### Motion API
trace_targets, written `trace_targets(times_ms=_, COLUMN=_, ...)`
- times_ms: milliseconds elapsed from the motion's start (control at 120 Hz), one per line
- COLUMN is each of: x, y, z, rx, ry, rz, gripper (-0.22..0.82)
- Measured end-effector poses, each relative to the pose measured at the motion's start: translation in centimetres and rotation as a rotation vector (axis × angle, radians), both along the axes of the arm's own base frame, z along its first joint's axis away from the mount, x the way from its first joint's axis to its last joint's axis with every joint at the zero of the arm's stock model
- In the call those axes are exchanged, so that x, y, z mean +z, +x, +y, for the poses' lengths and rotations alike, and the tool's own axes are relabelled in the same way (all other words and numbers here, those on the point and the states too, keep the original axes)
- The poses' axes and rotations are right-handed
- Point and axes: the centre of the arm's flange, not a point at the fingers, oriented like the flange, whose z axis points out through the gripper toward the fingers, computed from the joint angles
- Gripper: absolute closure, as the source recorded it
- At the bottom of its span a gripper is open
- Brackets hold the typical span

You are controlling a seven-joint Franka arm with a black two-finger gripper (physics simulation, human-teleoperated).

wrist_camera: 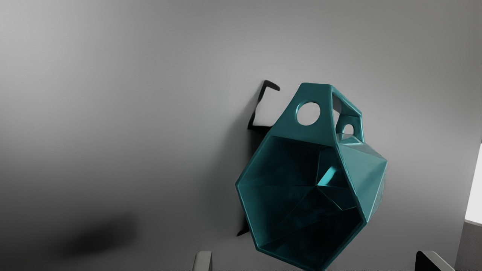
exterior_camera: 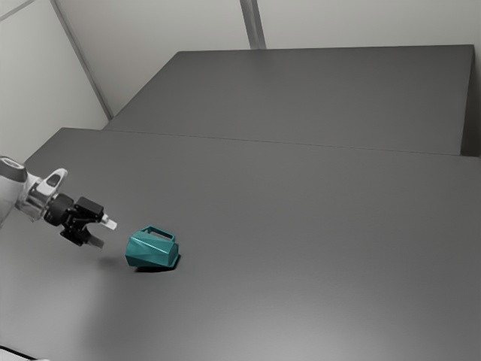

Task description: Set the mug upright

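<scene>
Dark grey tabletop (exterior_camera: 301,226), another grey slab (exterior_camera: 301,98) beyond it, pale wall (exterior_camera: 150,37) with grey strips, soft sheen.

Arm (exterior_camera: 9,184) cut off by exterior view's edge; dark strip (exterior_camera: 16,352) there too, too little to identify. Mug (exterior_camera: 150,251): mouth hidden in exterior view, underside hidden in wrist view, inside partly lost in darkness. Fingers (wrist_camera: 203,261) cropped by wrist view's edge. Shadow (wrist_camera: 101,235) blurred.
</scene>
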Motion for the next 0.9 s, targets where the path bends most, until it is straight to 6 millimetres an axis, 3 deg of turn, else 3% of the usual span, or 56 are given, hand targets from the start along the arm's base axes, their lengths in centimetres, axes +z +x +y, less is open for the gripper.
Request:
trace_targets(times_ms=375, x=-1.6, y=-0.6, z=-0.9, rx=0.013, ry=-0.066, rz=-0.054, gripper=0.02)
trace_targets(times_ms=900, x=-2.3, y=1.0, z=-4.1, rx=-0.08, ry=-0.075, rz=-0.096, gripper=0.02)
